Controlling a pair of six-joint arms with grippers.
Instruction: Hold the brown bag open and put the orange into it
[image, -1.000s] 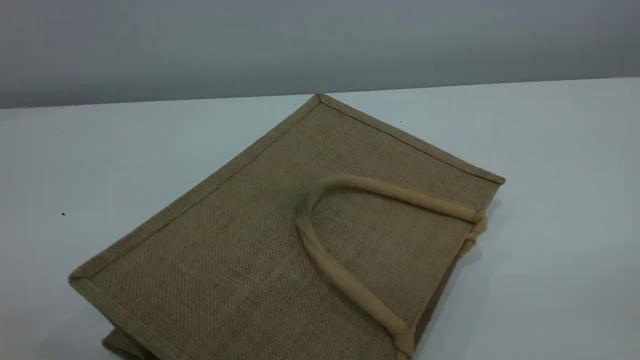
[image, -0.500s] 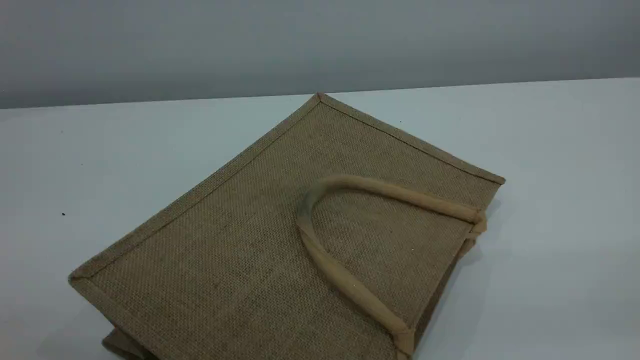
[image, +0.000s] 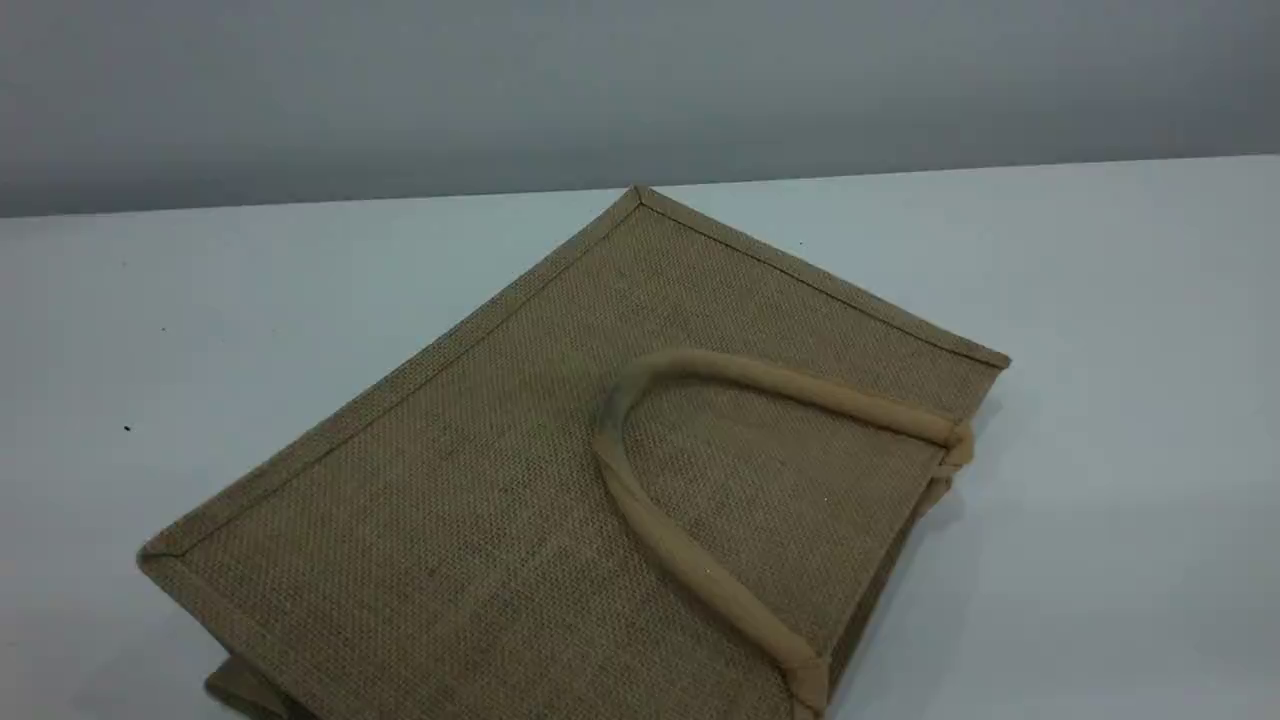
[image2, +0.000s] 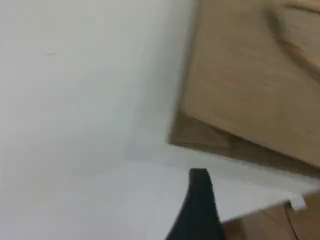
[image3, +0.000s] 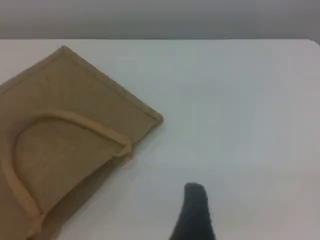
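The brown bag lies flat on the white table, its beige loop handle folded over its upper face and its mouth edge toward the right. The left wrist view shows the bag at upper right, with one dark fingertip of my left gripper apart from it above the table's edge. In the right wrist view the bag is at left, and my right gripper's dark fingertip hovers over bare table to its right. Nothing sits at either fingertip. The orange is out of view. Neither arm shows in the scene view.
The white table ends at a far edge against a grey wall. In the left wrist view the table's edge runs just behind the fingertip, with wooden floor beyond it.
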